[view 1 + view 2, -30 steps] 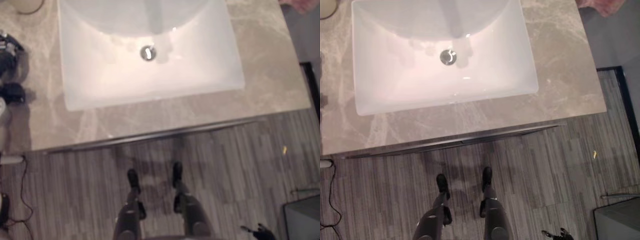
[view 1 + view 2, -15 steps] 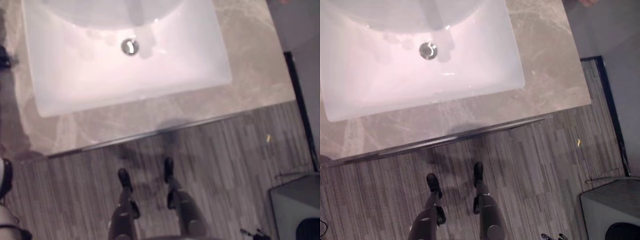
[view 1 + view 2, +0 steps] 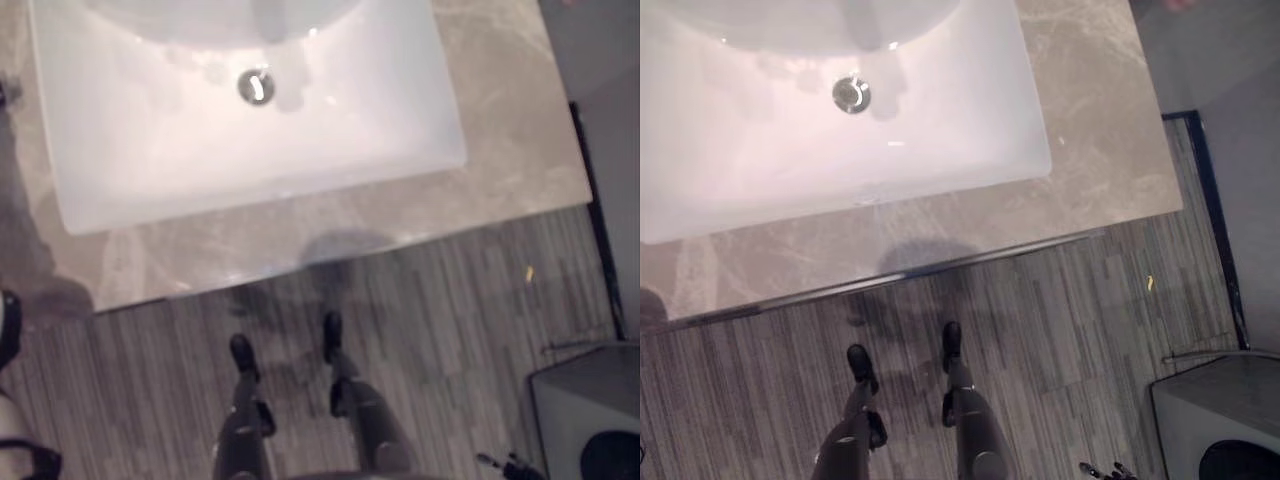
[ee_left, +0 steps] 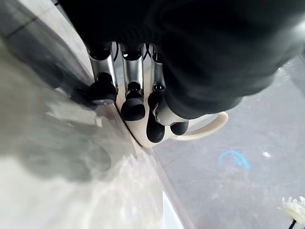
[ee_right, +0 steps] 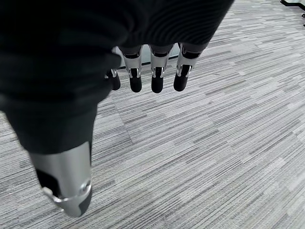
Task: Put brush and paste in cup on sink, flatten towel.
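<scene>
A cream cup with a loop handle (image 4: 209, 130) stands on the glossy marble counter (image 4: 71, 191), seen past my left hand (image 4: 133, 102). The hand's dark fingertips rest right at the cup's near side; the fingers are closed round it, holding it. My right hand (image 5: 153, 78) hangs over the grey striped floor (image 5: 214, 143) with straight fingers and holds nothing. The white sink basin (image 3: 400, 150) with its metal drain (image 3: 257, 87) lies in the counter (image 3: 500, 170) in front of me.
The counter's front edge (image 3: 940, 268) runs across ahead of me, with striped floor below it. A grey bin (image 3: 1220, 420) stands at the lower right. A small white flower shows beyond the cup.
The whole picture has shifted, so the camera has moved; the dark items on the counter's left have slid out of the frame. Nothing on the counter has visibly moved.
</scene>
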### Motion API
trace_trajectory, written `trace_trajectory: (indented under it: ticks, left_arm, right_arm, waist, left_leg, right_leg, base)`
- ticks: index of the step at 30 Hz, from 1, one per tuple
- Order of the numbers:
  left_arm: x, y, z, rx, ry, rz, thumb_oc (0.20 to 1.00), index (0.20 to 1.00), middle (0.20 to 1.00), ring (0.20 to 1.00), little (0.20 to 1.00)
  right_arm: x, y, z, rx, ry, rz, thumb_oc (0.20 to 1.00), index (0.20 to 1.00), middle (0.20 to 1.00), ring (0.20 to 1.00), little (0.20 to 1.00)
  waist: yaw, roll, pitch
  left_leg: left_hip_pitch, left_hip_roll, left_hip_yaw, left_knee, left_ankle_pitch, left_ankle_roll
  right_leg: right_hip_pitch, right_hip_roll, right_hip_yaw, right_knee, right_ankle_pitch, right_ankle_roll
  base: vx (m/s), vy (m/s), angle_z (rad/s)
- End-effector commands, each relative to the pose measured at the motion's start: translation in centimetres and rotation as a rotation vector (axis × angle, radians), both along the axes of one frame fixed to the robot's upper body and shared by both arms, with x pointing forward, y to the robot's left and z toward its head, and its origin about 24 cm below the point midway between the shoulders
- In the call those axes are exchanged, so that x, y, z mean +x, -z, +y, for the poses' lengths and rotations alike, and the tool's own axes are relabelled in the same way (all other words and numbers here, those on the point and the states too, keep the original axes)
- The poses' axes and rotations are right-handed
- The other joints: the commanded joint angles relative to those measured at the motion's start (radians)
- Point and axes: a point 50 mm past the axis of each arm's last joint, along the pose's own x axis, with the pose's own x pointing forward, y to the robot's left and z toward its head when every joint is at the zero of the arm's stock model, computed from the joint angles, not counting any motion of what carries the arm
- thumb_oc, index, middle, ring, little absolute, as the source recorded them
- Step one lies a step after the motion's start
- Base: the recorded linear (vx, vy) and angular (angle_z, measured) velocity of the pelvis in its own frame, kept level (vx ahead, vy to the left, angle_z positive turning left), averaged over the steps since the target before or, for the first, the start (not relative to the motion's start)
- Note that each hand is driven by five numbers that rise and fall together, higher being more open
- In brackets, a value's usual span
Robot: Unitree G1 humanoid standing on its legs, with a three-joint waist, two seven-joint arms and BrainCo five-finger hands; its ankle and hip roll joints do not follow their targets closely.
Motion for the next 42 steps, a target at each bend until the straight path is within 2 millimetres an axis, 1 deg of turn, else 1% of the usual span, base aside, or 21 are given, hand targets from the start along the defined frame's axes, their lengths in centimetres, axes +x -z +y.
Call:
trace_trajectory:
  ticks: [1,7,12,16,20,23,24,25,26,27,28,29,30,31,33,34,35,37,39,40,42]
  left_arm:
    - [-0.6,-1.2,0.6,-0.035,-0.040,-0.055,0.200,0.200,0.200,0.200,0.200]
    - [-0.5,-1.0,0.6,-0.032,-0.039,-0.046,0.200,0.200,0.200,0.200,0.200]
    - [0.0,0.1,0.3,-0.032,-0.018,-0.024,0.200,0.200,0.200,0.200,0.200]
    - [0.0,1.4,-0.6,0.013,0.039,-0.037,0.200,0.200,0.200,0.200,0.200]
    - [-1.1,4.7,-3.0,0.087,0.224,-0.053,0.200,0.200,0.200,0.200,0.200]
    - [-3.3,8.3,-2.7,0.079,0.281,-0.015,0.200,0.200,0.200,0.200,0.200]
    - [-3.4,8.4,-2.6,0.077,0.278,-0.014,0.200,0.200,0.200,0.200,0.200]
    - [-5.2,10.9,-1.9,0.060,0.275,0.027,0.200,0.200,0.200,0.200,0.200]
    - [-6.1,12.0,-1.6,0.057,0.259,0.048,0.200,0.200,0.200,0.200,0.200]
    - [-6.2,12.1,-1.5,0.056,0.256,0.049,0.200,0.200,0.200,0.200,0.200]
    - [-7.7,13.0,-1.1,0.063,0.229,0.066,0.200,0.200,0.200,0.200,0.200]
    - [-9.9,16.3,-0.5,-0.005,0.183,0.106,0.369,0.369,0.369,0.369,0.369]
    - [-10.8,17.3,-0.1,-0.008,0.155,0.142,0.909,0.909,0.909,0.909,0.909]
    - [-10.9,17.4,-0.1,-0.009,0.153,0.143,1.000,1.000,1.000,1.000,1.000]
    - [-14.2,20.2,2.0,-0.041,-0.015,0.219,1.000,1.000,1.000,1.000,1.000]
    - [-15.1,21.2,2.1,-0.077,-0.043,0.223,1.000,1.000,1.000,1.000,1.000]
    - [-15.2,21.2,2.1,-0.077,-0.044,0.223,1.000,1.000,1.000,1.000,1.000]
    - [-17.3,23.5,2.6,-0.159,-0.126,0.241,1.000,1.000,1.000,1.000,1.000]
    - [-21.2,28.0,4.7,-0.339,-0.338,0.307,1.000,1.000,1.000,1.000,1.000]
    - [-21.2,28.1,4.7,-0.339,-0.339,0.306,1.000,1.000,1.000,1.000,1.000]
    - [-24.6,31.7,6.2,-0.443,-0.525,0.412,1.000,1.000,1.000,1.000,1.000]
  right_arm:
    - [-2.4,-0.5,-1.1,-0.033,0.020,0.040,1.000,1.000,1.000,1.000,1.000]
    - [-2.0,-0.6,-1.0,-0.031,0.003,0.023,1.000,1.000,1.000,1.000,1.000]
    - [-1.8,-0.7,-0.8,-0.015,-0.011,0.005,1.000,1.000,1.000,1.000,1.000]
    - [-2.2,-0.6,-0.8,-0.022,-0.018,0.019,1.000,1.000,1.000,1.000,1.000]
    - [-4.1,0.2,0.3,-0.003,-0.069,0.117,1.000,1.000,1.000,1.000,1.000]
    - [-4.7,0.3,0.4,0.004,-0.038,0.127,1.000,1.000,1.000,1.000,1.000]
    - [-4.6,0.3,0.4,0.003,-0.041,0.127,1.000,1.000,1.000,1.000,1.000]
    - [-5.1,0.6,0.8,0.019,-0.015,0.137,1.000,1.000,1.000,1.000,1.000]
    - [-5.2,0.7,0.9,0.025,0.000,0.145,1.000,1.000,1.000,1.000,1.000]
    - [-5.1,0.7,0.8,0.024,-0.003,0.145,1.000,1.000,1.000,1.000,1.000]
    - [-5.1,0.9,1.2,0.029,-0.005,0.153,1.000,1.000,1.000,1.000,1.000]
    - [-4.8,1.1,1.7,0.032,-0.031,0.154,1.000,1.000,1.000,1.000,1.000]
    - [-4.6,1.2,1.9,0.035,-0.045,0.154,1.000,1.000,1.000,1.000,1.000]
    - [-4.6,1.1,1.9,0.035,-0.047,0.155,1.000,1.000,1.000,1.000,1.000]
    - [-4.6,1.3,2.6,0.061,-0.112,0.158,1.000,1.000,1.000,1.000,1.000]
    - [-4.7,1.4,2.9,0.069,-0.113,0.156,1.000,1.000,1.000,1.000,1.000]
    - [-4.7,1.4,2.9,0.068,-0.115,0.157,1.000,1.000,1.000,1.000,1.000]
    - [-4.9,1.4,3.3,0.073,-0.123,0.157,1.000,1.000,1.000,1.000,1.000]
    - [-5.7,1.8,3.9,0.078,-0.131,0.193,1.000,1.000,1.000,1.000,1.000]
    - [-5.6,1.8,3.9,0.077,-0.132,0.193,1.000,1.000,1.000,1.000,1.000]
    - [-5.5,1.8,4.1,0.073,-0.164,0.202,1.000,1.000,1.000,1.000,1.000]
  waist:
    - [-0.005,0.009,0.006]
    - [0.001,0.010,-0.003]
    - [0.001,0.017,-0.012]
    - [0.013,0.021,-0.021]
    - [0.052,0.032,-0.030]
    - [0.074,0.047,-0.045]
    - [0.070,0.047,-0.048]
    - [0.089,0.056,-0.063]
    - [0.098,0.061,-0.074]
    - [0.095,0.061,-0.075]
    - [0.106,0.066,-0.083]
    - [0.121,0.070,-0.095]
    - [0.127,0.071,-0.103]
    - [0.125,0.071,-0.104]
    - [0.142,0.071,-0.128]
    - [0.148,0.070,-0.135]
    - [0.147,0.070,-0.136]
    - [0.154,0.069,-0.150]
    - [0.162,0.071,-0.164]
    - [0.161,0.071,-0.164]
    - [0.164,0.071,-0.176]
  left_leg:
    - [0.025,-0.005,-0.055,0.012,-0.059,0.001]
    - [0.017,-0.003,-0.057,0.012,-0.058,0.004]
    - [0.028,-0.003,-0.061,0.012,-0.060,0.003]
    - [0.060,-0.004,-0.060,0.012,-0.065,0.002]
    - [0.163,-0.008,-0.061,0.012,-0.079,-0.002]
    - [0.245,-0.011,-0.053,0.012,-0.091,-0.003]
    - [0.240,-0.012,-0.053,0.012,-0.089,-0.003]
    - [0.289,-0.013,-0.054,0.012,-0.097,0.000]
    - [0.308,-0.014,-0.054,0.012,-0.099,0.001]
    - [0.306,-0.015,-0.054,0.012,-0.098,0.001]
    - [0.332,-0.016,-0.052,0.012,-0.102,0.005]
    - [0.380,-0.016,-0.052,0.012,-0.113,0.011]
    - [0.394,-0.015,-0.051,0.012,-0.116,0.013]
    - [0.393,-0.016,-0.050,0.012,-0.114,0.013]
    - [0.432,-0.017,-0.054,0.012,-0.119,0.016]
    - [0.440,-0.016,-0.056,0.012,-0.122,0.015]
    - [0.438,-0.016,-0.056,0.012,-0.120,0.016]
    - [0.446,-0.016,-0.062,0.012,-0.121,0.016]
    - [0.458,-0.016,-0.065,0.012,-0.123,0.017]
    - [0.456,-0.016,-0.066,0.012,-0.121,0.018]
    - [0.471,-0.017,-0.065,0.012,-0.126,0.018]
  right_leg:
    - [0.041,-0.017,0.002,-0.001,0.028,0.098]
    - [0.025,-0.013,0.016,-0.001,0.031,0.095]
    - [0.036,-0.015,0.013,-0.001,0.025,0.092]
    - [0.067,-0.021,0.010,-0.001,0.018,0.089]
    - [0.177,-0.031,-0.011,-0.001,-0.013,0.080]
    - [0.261,-0.035,-0.021,-0.001,-0.039,0.072]
    - [0.257,-0.036,-0.020,-0.001,-0.038,0.072]
    - [0.308,-0.033,-0.027,-0.001,-0.059,0.067]
    - [0.328,-0.033,-0.027,-0.001,-0.065,0.064]
    - [0.326,-0.033,-0.026,-0.001,-0.064,0.064]
    - [0.353,-0.032,-0.027,-0.001,-0.073,0.061]
    - [0.400,-0.029,-0.027,-0.001,-0.090,0.056]
    - [0.415,-0.028,-0.027,-0.001,-0.096,0.053]
    - [0.413,-0.029,-0.026,-0.001,-0.095,0.053]
    - [0.461,-0.030,-0.039,-0.001,-0.113,0.045]
    - [0.474,-0.030,-0.045,-0.001,-0.116,0.044]
    - [0.472,-0.031,-0.045,-0.001,-0.115,0.043]
    - [0.489,-0.029,-0.057,-0.001,-0.122,0.038]
    - [0.511,-0.030,-0.070,-0.001,-0.131,0.037]
    - [0.510,-0.030,-0.070,-0.001,-0.130,0.036]
    - [0.528,-0.029,-0.077,-0.001,-0.138,0.035]
  base:
    - [0.00,0.024,-0.04]
    - [-0.02,0.010,-0.07]
    - [0.00,-0.001,-0.01]
    - [-0.02,-0.020,-0.01]
    - [-0.01,-0.066,0.02]
    - [-0.02,-0.045,0.03]
    - [-0.02,-0.066,0.03]
    - [-0.02,-0.066,0.14]
    - [-0.02,-0.066,0.21]
    - [-0.03,-0.037,0.16]
    - [-0.01,-0.043,0.23]
    - [-0.02,-0.064,0.17]
    - [-0.02,-0.048,0.14]
    - [-0.03,-0.047,0.05]
    - [-0.03,-0.056,0.10]
    - [-0.03,-0.040,0.15]
    - [-0.02,-0.043,0.18]
    - [-0.05,-0.056,0.15]
    - [-0.06,-0.049,0.03]
    - [-0.02,-0.025,0.16]
    - [-0.01,-0.030,0.14]
